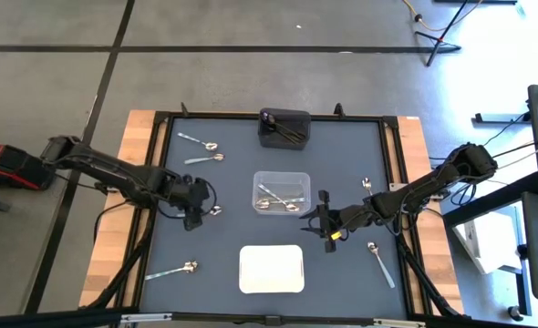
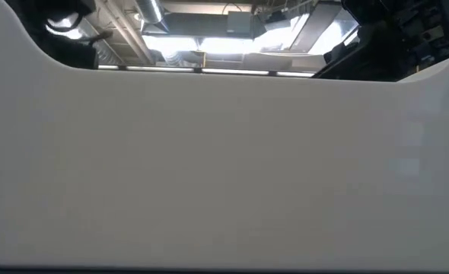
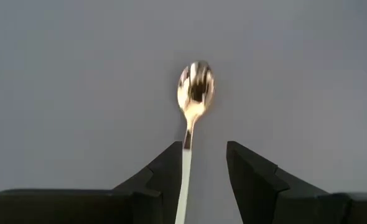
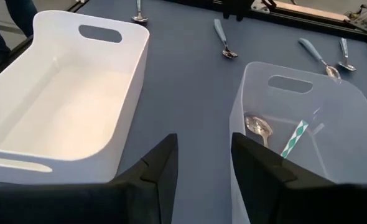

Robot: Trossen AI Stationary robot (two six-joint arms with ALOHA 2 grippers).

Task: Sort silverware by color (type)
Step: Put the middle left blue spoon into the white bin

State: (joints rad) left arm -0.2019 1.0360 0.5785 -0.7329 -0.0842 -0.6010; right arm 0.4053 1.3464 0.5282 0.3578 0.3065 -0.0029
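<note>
My left gripper is low over the table's left half, open. A spoon with a gold bowl and a pale handle lies flat on the mat, its handle running between the fingers. My right gripper is open and holds nothing, between the white tray and the clear tray. The clear tray holds a few spoons, one with a teal-patterned handle. Dark spoons lie in the black tray. My left gripper has the spoon's pale handle between its open fingers, coming along the handle from its free end. The handle runs close beside one finger; whether they touch I cannot tell. The spoon lies flat on the mat.
Loose spoons lie on the mat: two near the far left, one near left, two on the right. The white tray sits near the front edge and its wall blocks the low view.
</note>
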